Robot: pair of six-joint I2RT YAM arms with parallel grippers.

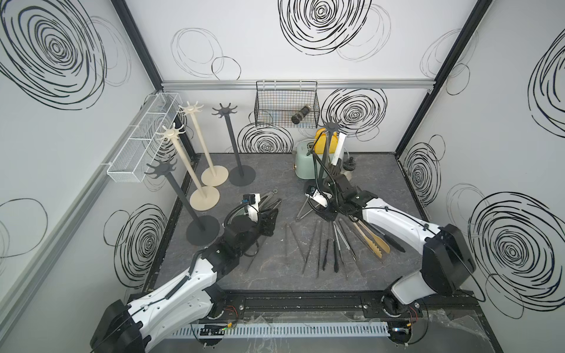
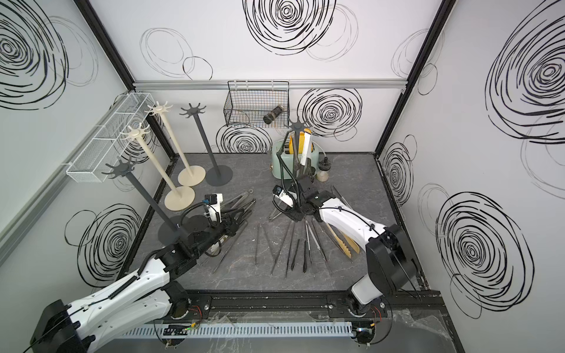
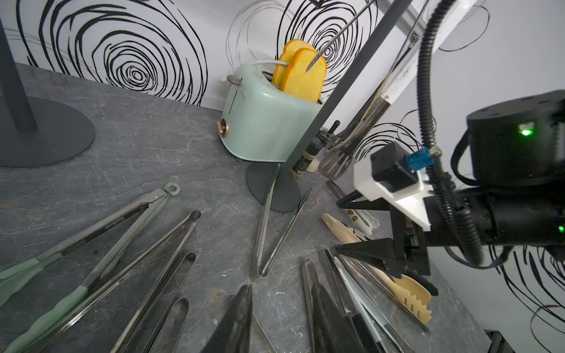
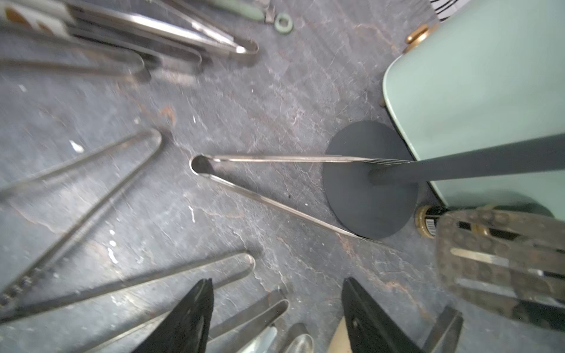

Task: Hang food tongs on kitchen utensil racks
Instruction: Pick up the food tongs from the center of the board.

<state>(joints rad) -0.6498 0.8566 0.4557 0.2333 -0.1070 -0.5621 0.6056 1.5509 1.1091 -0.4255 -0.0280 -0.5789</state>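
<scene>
Pick step: right hand (image 4: pixel 276 281) apart, empty, over tongs (image 4: pixel 275 158) by rack (image 4: pixel 367 207); next lower, clamp; left hand (image 1: pixel 270 221) unclear.

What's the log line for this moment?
right gripper open, aimed at steel tongs | white tongs hanging on dark grey rack | left gripper open, low over table
</scene>
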